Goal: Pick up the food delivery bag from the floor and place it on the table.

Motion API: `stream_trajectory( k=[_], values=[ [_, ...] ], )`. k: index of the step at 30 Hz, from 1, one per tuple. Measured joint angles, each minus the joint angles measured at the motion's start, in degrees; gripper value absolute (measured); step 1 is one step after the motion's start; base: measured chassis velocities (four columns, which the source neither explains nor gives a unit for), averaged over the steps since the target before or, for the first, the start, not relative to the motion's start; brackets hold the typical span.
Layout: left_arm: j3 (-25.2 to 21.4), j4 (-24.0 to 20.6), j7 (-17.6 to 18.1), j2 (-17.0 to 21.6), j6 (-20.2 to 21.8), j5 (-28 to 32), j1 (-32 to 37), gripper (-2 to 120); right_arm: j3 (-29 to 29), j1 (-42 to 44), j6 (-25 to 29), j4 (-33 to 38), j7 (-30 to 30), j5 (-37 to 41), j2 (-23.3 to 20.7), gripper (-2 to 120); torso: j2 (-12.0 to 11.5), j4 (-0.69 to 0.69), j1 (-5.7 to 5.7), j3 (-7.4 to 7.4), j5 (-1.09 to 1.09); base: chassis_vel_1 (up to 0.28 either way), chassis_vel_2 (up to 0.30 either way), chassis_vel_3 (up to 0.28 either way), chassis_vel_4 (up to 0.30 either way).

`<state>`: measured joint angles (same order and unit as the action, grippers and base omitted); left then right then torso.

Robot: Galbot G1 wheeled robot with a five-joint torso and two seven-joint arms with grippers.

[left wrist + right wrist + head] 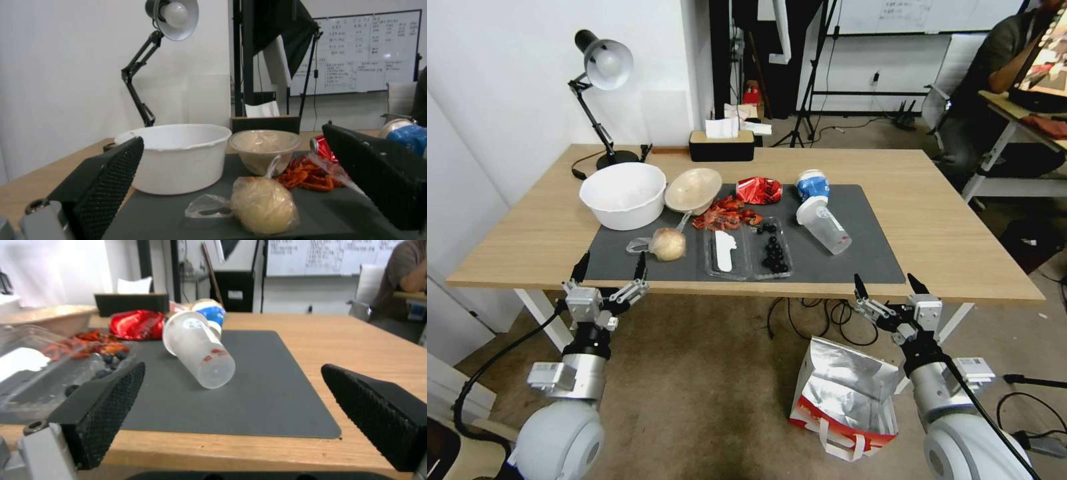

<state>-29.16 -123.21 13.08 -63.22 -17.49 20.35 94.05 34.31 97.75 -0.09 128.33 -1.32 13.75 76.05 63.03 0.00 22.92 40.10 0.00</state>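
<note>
Standing on the floor (707,400) before the table (960,220), food delivery bag (844,400) not hidden by right gripper (890,283); both grippers spread empty, left gripper (610,265) at the table's near edge

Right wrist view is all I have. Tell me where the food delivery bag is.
Observer: The food delivery bag stands on the floor in front of the table, lower than the right gripper.
Operator: Report whether it is open.
Observer: Its mouth gapes upward, foil lining showing.
Operator: Give me the left gripper.
Observer: The left gripper hovers at the table's near edge, jaws open, holding nothing.
</note>
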Motion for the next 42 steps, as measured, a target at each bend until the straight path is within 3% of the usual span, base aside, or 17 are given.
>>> stream_trajectory(
  k=[2, 5, 13, 27, 42],
  values=[
    [0.07, -0.30, 0.01, -0.28, -0.98, -0.45, 1.57, 100, -0.47, 2.19, 4.98, -1.16, 0.42, 0.06, -0.49, 100, 0.00, -0.02, -0.01, 0.00, 0.00, 0.000, 0.000, 0.000, 0.000],
    [1.03, -0.01, 0.01, -0.37, -1.49, -1.02, 2.69, 100, -1.00, 2.92, 7.04, -2.83, 0.65, 0.23, -1.05, 100, 0.00, -0.01, -0.01, 0.00, 0.01, 0.000, 0.000, 0.000, 0.000],
    [2.21, 4.32, -0.01, -0.11, -2.56, -0.24, 1.34, 100, -1.90, -0.69, 5.76, -6.19, 0.60, 0.68, -2.04, 100, -0.01, 0.00, 0.01, 0.01, 0.00, 0.000, 0.000, 0.000, 0.000],
    [0.34, 0.55, -0.81, -1.27, -4.49, -1.06, 4.11, 100, -1.68, 1.08, 4.61, -4.28, 0.76, 0.45, -1.22, 100, -0.01, 0.00, 0.01, 0.00, 0.01, 0.000, 0.000, 0.000, 0.000],
    [0.53, 0.44, -1.57, -1.64, -4.59, -0.95, 4.29, 100, -1.94, 0.69, 4.65, -5.01, 1.01, 0.45, -0.36, 100, -0.01, 0.00, 0.00, 0.00, 0.00, 0.000, 0.000, 0.000, 0.000]
  ],
)
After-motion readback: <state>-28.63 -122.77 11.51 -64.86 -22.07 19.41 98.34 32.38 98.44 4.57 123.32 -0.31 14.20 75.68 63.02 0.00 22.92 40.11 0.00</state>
